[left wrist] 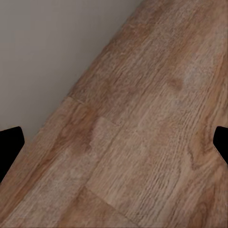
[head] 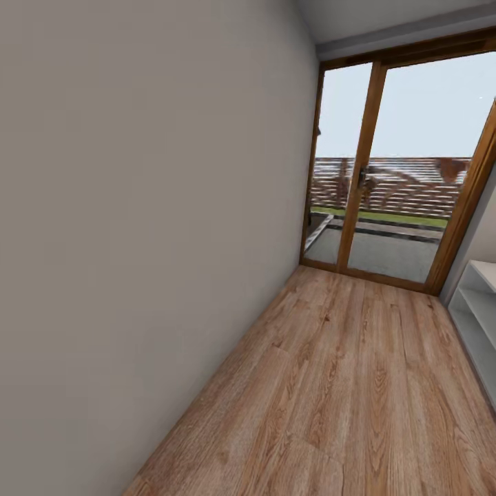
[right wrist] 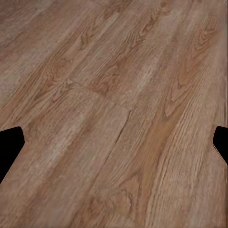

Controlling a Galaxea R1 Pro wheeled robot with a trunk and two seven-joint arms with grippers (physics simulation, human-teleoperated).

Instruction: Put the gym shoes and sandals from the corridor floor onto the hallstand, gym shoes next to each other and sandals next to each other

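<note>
1. Two black fingertips of the left gripper (left wrist: pixel 114 147) show at opposite edges of the left wrist view, set wide apart with nothing between them.
2. Under that gripper lies the floor (left wrist: pixel 142 142), light brown wood-grain planks, meeting a plain grey wall (left wrist: pixel 52 52) along a slanting line.
3. Two black fingertips of the right gripper (right wrist: pixel 114 147) likewise sit at opposite edges of the right wrist view, spread wide and holding nothing.
4. Beneath the right gripper there is plank floor (right wrist: pixel 114 104), with a board joint running across it.
5. From the head view, the corridor floor (head: pixel 344 386) stretches ahead to a glass door (head: pixel 386 172) in a brown wooden frame.
6. Through the glass, a paved terrace, a strip of grass and a reddish fence show under a pale sky.
7. A long grey wall (head: pixel 138 241) takes up the left side of the head view.
8. At the right edge of the head view stands part of the rack (head: pixel 482 303), a pale unit with open shelf levels; the visible shelves look bare.
</note>
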